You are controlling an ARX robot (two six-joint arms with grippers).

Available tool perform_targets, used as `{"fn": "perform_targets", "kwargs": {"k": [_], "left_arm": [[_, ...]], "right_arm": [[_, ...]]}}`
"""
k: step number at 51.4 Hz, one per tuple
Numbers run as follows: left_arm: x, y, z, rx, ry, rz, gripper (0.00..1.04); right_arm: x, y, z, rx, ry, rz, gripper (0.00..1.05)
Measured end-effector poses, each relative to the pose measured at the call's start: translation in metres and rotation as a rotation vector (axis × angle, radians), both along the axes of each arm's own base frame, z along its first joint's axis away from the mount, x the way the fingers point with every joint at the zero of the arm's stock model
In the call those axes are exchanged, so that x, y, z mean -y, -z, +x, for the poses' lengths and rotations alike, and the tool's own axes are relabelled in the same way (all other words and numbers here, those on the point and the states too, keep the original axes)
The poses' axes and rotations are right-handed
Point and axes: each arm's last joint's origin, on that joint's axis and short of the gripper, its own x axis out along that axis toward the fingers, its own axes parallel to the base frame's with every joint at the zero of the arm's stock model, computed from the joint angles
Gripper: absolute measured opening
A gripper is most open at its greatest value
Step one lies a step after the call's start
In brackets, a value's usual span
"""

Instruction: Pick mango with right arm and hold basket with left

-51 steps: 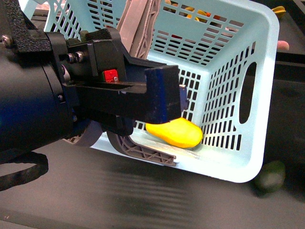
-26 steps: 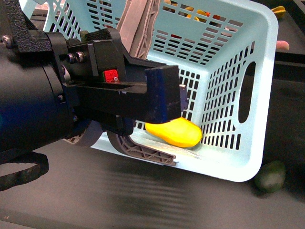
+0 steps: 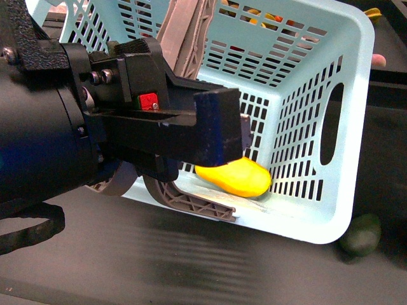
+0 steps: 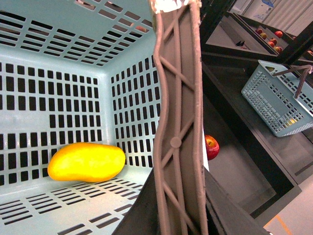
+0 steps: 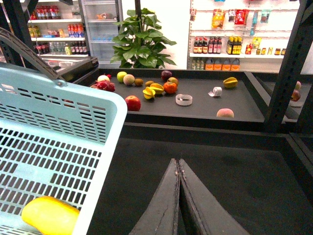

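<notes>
With the mango (image 3: 234, 178) in the basket (image 3: 305, 219), the left claw (image 3: 230, 130), seemingly clamped on the handle (image 4: 176, 122), should hold level while the right claw (image 5: 178, 164), pinched closed and empty, backs clear.

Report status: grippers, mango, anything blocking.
Left gripper shut on basket handle. Right gripper shut, empty, outside the basket. Mango loose on the basket floor, near a corner. In the way: basket wall, between right gripper and mango.
</notes>
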Motion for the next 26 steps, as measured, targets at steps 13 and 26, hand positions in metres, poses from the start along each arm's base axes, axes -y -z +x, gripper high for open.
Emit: {"fn": "perform_targets", "kwargs": {"k": [13,26], "left_arm": [[0.000,0.000,0.000,0.000,0.000,0.000,0.09],[0.000,0.000,0.000,0.003,0.002,0.004,0.09]], "right_arm": [[0.000,0.005,-0.010,-0.033,0.000,-0.001,0.02],[0.000,0.003,-0.012,-0.006,0.000,-0.001,0.02]]}}
